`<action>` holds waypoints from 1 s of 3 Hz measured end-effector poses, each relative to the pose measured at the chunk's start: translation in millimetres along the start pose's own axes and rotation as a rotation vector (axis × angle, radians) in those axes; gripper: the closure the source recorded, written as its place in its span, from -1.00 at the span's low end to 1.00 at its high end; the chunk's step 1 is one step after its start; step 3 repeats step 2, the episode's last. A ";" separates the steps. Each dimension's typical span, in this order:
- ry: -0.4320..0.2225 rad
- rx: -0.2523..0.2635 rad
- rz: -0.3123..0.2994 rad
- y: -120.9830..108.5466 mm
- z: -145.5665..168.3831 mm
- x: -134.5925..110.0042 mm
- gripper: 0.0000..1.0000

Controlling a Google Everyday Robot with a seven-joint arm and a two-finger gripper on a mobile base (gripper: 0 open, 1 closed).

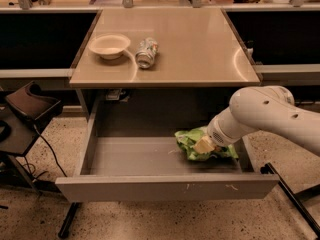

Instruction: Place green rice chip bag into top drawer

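The green rice chip bag [192, 141] lies crumpled inside the open top drawer [165, 186], at its right side, resting on the drawer floor. My gripper [204, 145] reaches down into the drawer from the right, at the end of the white arm [265, 114], and sits right on top of the bag. A pale fingertip [203, 145] shows against the green foil. The arm hides the bag's right part.
On the desk top [200, 49] stand a cream bowl [109, 45] and a crushed silver can [146, 52] at the left. A dark chair or stand [25, 109] with cables is on the left. A black leg [292, 196] runs along the floor at the right.
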State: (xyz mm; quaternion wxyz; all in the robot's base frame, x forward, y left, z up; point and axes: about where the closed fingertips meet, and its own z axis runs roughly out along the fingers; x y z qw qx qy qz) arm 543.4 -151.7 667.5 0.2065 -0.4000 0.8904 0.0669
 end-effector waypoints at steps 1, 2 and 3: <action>0.000 0.000 0.000 0.0 0.0 0.0 -1.00; 0.000 0.000 0.000 0.0 0.0 0.0 -1.00; 0.000 0.000 0.000 0.0 0.0 0.0 -1.00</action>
